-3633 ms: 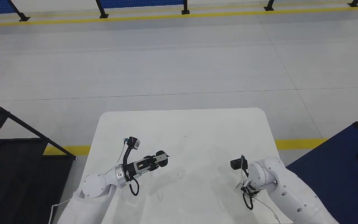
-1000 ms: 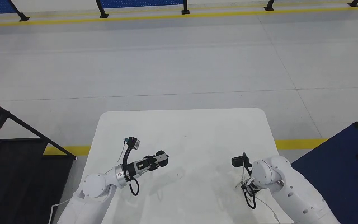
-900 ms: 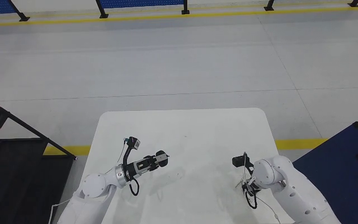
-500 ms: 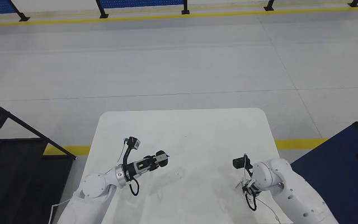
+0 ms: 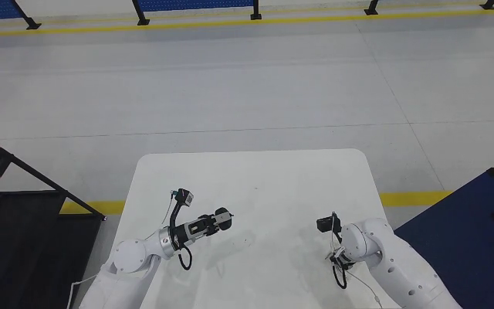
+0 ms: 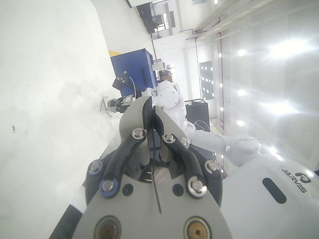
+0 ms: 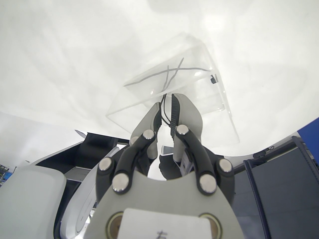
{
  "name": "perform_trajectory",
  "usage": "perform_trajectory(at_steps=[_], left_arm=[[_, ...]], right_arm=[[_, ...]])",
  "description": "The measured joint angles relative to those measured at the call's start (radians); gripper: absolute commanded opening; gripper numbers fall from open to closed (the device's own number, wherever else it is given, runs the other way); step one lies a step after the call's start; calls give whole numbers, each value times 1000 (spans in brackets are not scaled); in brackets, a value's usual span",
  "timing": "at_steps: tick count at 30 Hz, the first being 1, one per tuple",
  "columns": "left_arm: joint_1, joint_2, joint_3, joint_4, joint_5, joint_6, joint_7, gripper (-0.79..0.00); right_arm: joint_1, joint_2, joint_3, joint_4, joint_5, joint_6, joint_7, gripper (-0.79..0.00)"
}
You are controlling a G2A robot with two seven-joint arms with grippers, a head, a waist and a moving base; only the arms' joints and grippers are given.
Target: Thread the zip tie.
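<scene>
We find the left gripper [image 6: 151, 101] clamped on the zip tie [image 6: 154, 175], its length running back toward the wrist, and the right gripper [image 7: 166, 100], well apart, narrowly parted astride a spare tie [image 7: 163, 114] above the clear tray [image 7: 224, 115].

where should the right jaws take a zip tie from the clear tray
Probably the thin strap of the zip tie rising from the clear tray, not a head. Come in over the tray edge where the right gripper sits, jaws either side of the strap; elsewhere the ties lie flat and crossed.
</scene>
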Motion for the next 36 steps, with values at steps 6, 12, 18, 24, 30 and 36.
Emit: perform_trajectory(at_steps=[6, 12, 18, 24, 30, 36], left_arm=[[0, 0, 0, 0, 0, 0, 0, -785], [0, 0, 0, 0, 0, 0, 0, -785], [0, 0, 0, 0, 0, 0, 0, -785], [0, 0, 0, 0, 0, 0, 0, -785], [0, 0, 0, 0, 0, 0, 0, -785], [0, 0, 0, 0, 0, 0, 0, -785]], right_arm=[[4, -7, -13, 7, -6, 11, -22, -702], [-2, -11, -18, 11, -13, 19, -40, -754], [-2, -15, -21, 19, -21, 19, -43, -785], [-4, -15, -10, 14, -29, 20, -39, -785], [-32, -3, 54, -37, -2, 10, -17, -785], [-76, 10, 126, -87, 25, -6, 1, -785]])
